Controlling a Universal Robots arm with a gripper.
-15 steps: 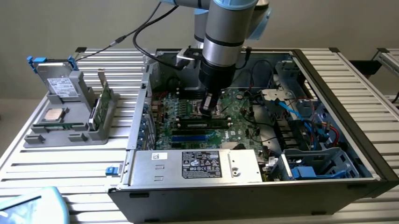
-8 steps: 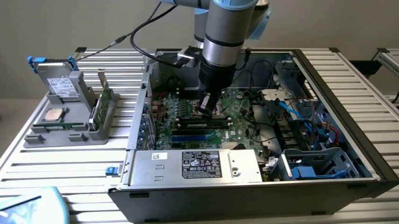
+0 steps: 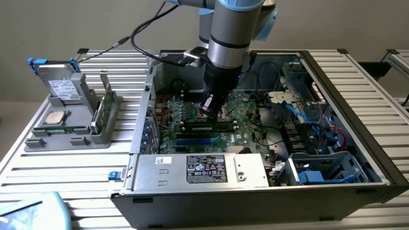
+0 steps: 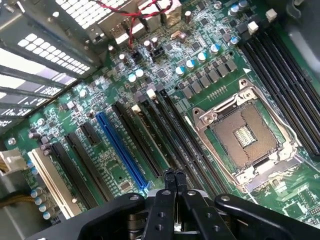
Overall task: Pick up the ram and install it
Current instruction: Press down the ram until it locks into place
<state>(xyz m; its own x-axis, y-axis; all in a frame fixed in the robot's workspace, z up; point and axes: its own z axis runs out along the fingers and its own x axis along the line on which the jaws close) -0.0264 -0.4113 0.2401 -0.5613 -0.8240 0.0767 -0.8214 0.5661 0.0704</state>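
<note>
One arm, its gripper (image 4: 174, 176) pressed together and holding nothing, hangs over the motherboard (image 3: 246, 108) inside the open computer case (image 3: 357, 110).

One ram (image 3: 206, 127) stick lies seated in a slot on the motherboard, just below the gripper (image 3: 210, 109). One empty processor socket (image 4: 245, 137) sits beside the slots; one blue slot (image 4: 120, 150) among black ones. One grey holder (image 3: 70, 129) stands outside, at the exterior view's left.

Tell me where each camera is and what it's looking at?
Exterior view: off the arm, above and in front, looking down at the open computer case; the arm and gripper show.
Wrist view: on the wrist, looking down close at the motherboard; the shut gripper shows.
Both share: the gripper, the motherboard and a ram stick in its slot.
</note>
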